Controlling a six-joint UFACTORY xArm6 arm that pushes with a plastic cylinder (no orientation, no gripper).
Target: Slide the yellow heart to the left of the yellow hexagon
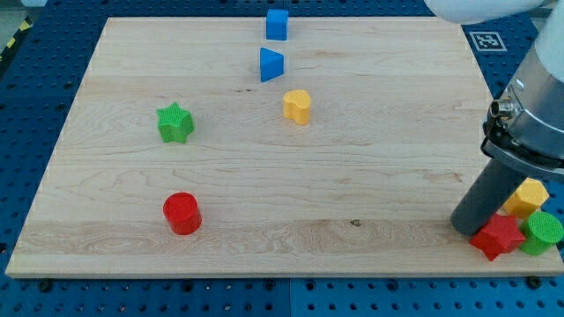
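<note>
The yellow heart (pixel 297 106) lies on the wooden board (pixel 264 176), a little above its middle, below the blue triangle (pixel 270 64). The yellow hexagon (pixel 527 197) sits at the board's lower right edge, partly behind my rod. My tip (pixel 466 227) rests on the board just left of the hexagon and next to the red star (pixel 498 236). It is far to the right of and below the yellow heart.
A green cylinder (pixel 543 232) sits right of the red star at the lower right corner. A blue cube (pixel 278 25) is at the top centre, a green star (pixel 174 122) at the left and a red cylinder (pixel 182 213) at the lower left.
</note>
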